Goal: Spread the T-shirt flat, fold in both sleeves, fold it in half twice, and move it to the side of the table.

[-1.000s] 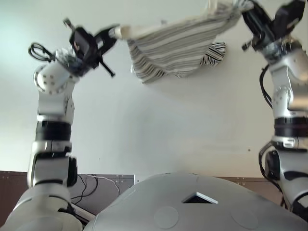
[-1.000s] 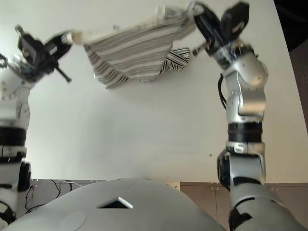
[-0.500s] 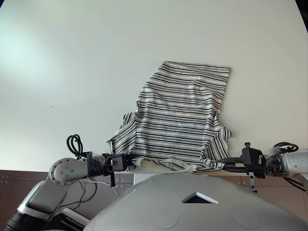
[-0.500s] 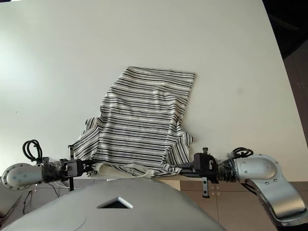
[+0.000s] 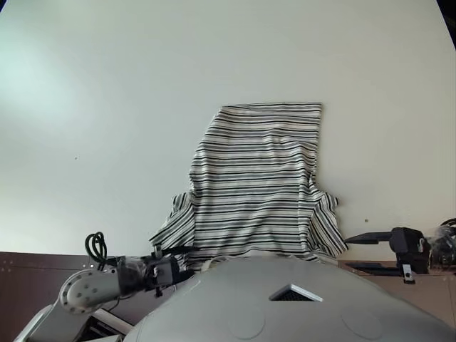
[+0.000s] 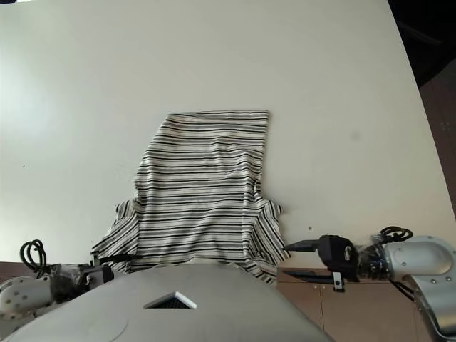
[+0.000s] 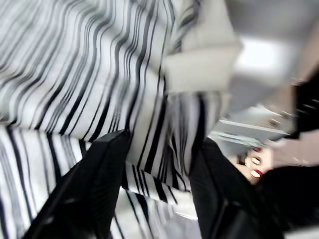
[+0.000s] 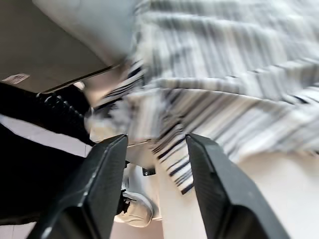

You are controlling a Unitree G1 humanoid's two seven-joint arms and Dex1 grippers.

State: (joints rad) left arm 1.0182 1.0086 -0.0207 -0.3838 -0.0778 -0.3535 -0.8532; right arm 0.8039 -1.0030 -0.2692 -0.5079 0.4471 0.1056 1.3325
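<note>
Spread step not yet done, T-shirt (image 5: 260, 185) lying flat on table (image 5: 107, 107) but for the collar end bunched over the near edge, left gripper (image 7: 162, 144) and right gripper (image 5: 345, 251) hanging wide-jawed, gripping nothing; next needing the collar end laid flat.

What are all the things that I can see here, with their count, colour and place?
T-shirt: one, black-and-white striped, lying spread on the near middle of the table, sleeves out, hem farthest from the robot.
table: one, white, under the T-shirt.
left gripper: one, black, open, at the table's near edge by the left sleeve.
right gripper: one, black, open, at the near edge beside the right sleeve, apart from it.
</note>
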